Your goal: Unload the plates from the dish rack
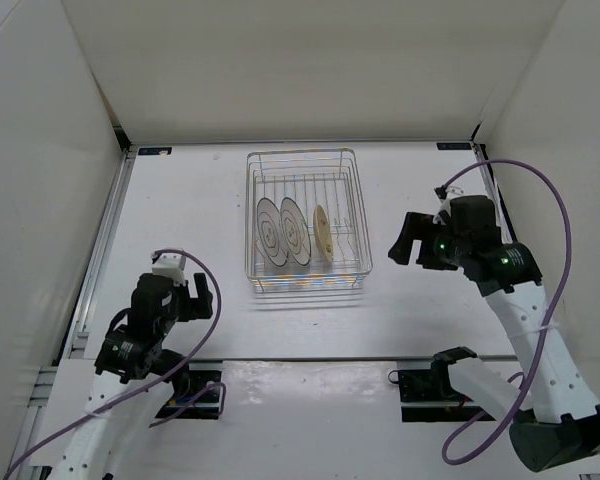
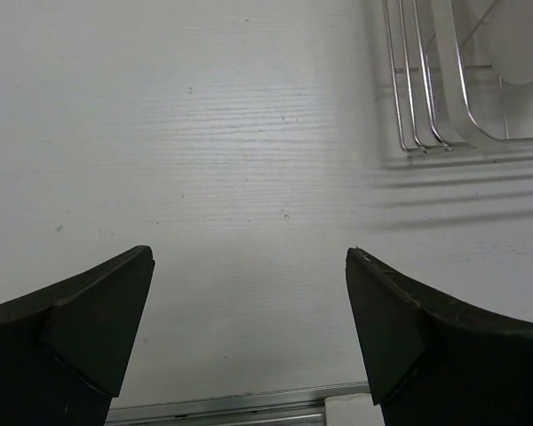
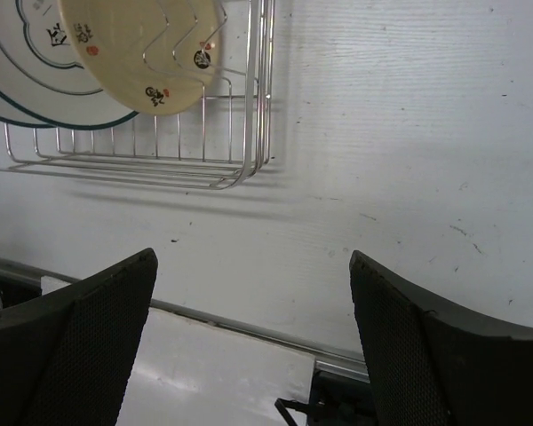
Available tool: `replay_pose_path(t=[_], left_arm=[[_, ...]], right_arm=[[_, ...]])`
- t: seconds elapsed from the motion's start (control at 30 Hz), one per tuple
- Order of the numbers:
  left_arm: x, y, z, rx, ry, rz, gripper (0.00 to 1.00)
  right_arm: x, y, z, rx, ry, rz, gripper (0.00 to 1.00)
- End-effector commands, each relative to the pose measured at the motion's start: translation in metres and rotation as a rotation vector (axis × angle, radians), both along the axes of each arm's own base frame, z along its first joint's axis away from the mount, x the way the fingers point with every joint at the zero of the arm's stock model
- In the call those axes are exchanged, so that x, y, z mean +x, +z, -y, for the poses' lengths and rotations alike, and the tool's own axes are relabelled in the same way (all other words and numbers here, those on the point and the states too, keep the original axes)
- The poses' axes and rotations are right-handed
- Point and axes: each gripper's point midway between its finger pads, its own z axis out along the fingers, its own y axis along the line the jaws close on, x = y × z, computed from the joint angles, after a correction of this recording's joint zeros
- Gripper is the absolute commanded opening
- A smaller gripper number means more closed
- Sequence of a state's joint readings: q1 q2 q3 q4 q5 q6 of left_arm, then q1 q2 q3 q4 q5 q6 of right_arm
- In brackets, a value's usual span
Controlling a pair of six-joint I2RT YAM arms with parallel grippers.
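Note:
The silver wire dish rack point(image 1: 352, 205) stands at the table's middle back. Three plates stand upright in it: two white-grey ones with dark rings point(image 1: 269, 234) point(image 1: 296, 231) and a tan one point(image 1: 322, 232) on the right. My right gripper point(image 1: 398, 243) is open and empty, to the right of the rack. In the right wrist view the tan plate point(image 3: 133, 53) and a white plate point(image 3: 18, 80) show inside the rack point(image 3: 253, 115). My left gripper point(image 1: 197, 297) is open and empty, near-left of the rack; a rack corner point(image 2: 426, 98) shows in its wrist view.
White walls enclose the table on the left, back and right. A metal rail point(image 1: 310, 358) crosses the near edge in front of the arm bases. A purple cable point(image 1: 540, 190) loops above the right arm.

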State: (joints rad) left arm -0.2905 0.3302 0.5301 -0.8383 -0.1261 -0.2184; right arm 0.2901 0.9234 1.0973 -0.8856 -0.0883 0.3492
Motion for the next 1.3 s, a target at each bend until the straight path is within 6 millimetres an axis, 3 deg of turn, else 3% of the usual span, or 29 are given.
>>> replay_pose_path(t=[0.0,0.13,0.17,0.2,0.3,0.37,0.4,0.47,0.5,0.57,0.63,0.67,0.7,0.73,0.77,1.0,1.07,1.13,1.27], left_arm=[[-0.002,0.000,-0.014,0.051,0.073,0.006,1.00],[-0.001,0.001,-0.009,-0.014,0.091,0.037,1.00],[-0.002,0.003,0.002,-0.025,0.019,0.038,1.00],[-0.001,0.006,0.014,-0.049,-0.050,0.041,1.00],[0.002,0.007,0.039,-0.113,-0.151,-0.010,1.00],[0.011,0.032,0.056,-0.185,-0.195,0.026,1.00],[0.020,0.031,0.062,-0.186,-0.198,-0.027,1.00],[0.036,0.056,0.074,-0.209,-0.238,0.023,1.00],[0.050,0.053,0.078,-0.191,-0.233,-0.036,1.00],[0.072,0.077,0.085,-0.177,-0.244,-0.008,1.00],[0.089,0.074,0.093,-0.165,-0.255,-0.037,1.00],[0.100,0.096,0.098,-0.174,-0.265,0.011,1.00],[0.105,0.099,0.100,-0.170,-0.267,0.009,1.00],[0.116,0.084,0.104,-0.152,-0.267,-0.045,1.00],[0.125,0.100,0.107,-0.153,-0.270,-0.016,1.00],[0.177,0.087,0.122,-0.123,-0.240,-0.064,0.96],[0.184,0.070,0.128,-0.096,-0.256,-0.108,0.93],[0.193,0.078,0.129,-0.087,-0.255,-0.096,0.91],[0.204,0.059,0.132,-0.054,-0.253,-0.153,0.86]], right_arm=[[-0.027,-0.003,0.000,0.013,0.046,-0.030,0.90],[-0.052,-0.020,0.016,-0.032,0.020,-0.065,0.90],[-0.058,-0.019,0.020,-0.043,0.013,-0.044,0.90],[-0.061,-0.027,0.040,-0.115,-0.058,-0.033,0.90],[-0.069,-0.046,0.057,-0.166,-0.112,-0.001,0.90],[-0.075,-0.056,0.060,-0.144,-0.159,0.008,0.90],[-0.076,-0.056,0.056,-0.126,-0.137,0.016,0.90],[-0.082,-0.062,0.046,-0.092,-0.069,0.024,0.90],[-0.080,-0.063,0.043,-0.083,-0.050,0.036,0.90],[-0.079,-0.071,0.047,-0.092,-0.085,0.027,0.90],[-0.079,-0.073,0.048,-0.094,-0.091,0.022,0.90],[-0.080,-0.074,0.047,-0.094,-0.085,0.016,0.90],[-0.079,-0.076,0.046,-0.093,-0.076,0.011,0.90],[-0.079,-0.080,0.043,-0.087,-0.061,-0.001,0.90],[-0.079,-0.081,0.043,-0.089,-0.059,-0.005,0.90],[-0.078,-0.087,0.042,-0.107,-0.053,-0.054,0.90],[-0.079,-0.086,0.043,-0.105,-0.056,-0.050,0.90],[-0.079,-0.086,0.043,-0.099,-0.063,-0.049,0.90],[-0.079,-0.085,0.044,-0.096,-0.069,-0.031,0.90]])
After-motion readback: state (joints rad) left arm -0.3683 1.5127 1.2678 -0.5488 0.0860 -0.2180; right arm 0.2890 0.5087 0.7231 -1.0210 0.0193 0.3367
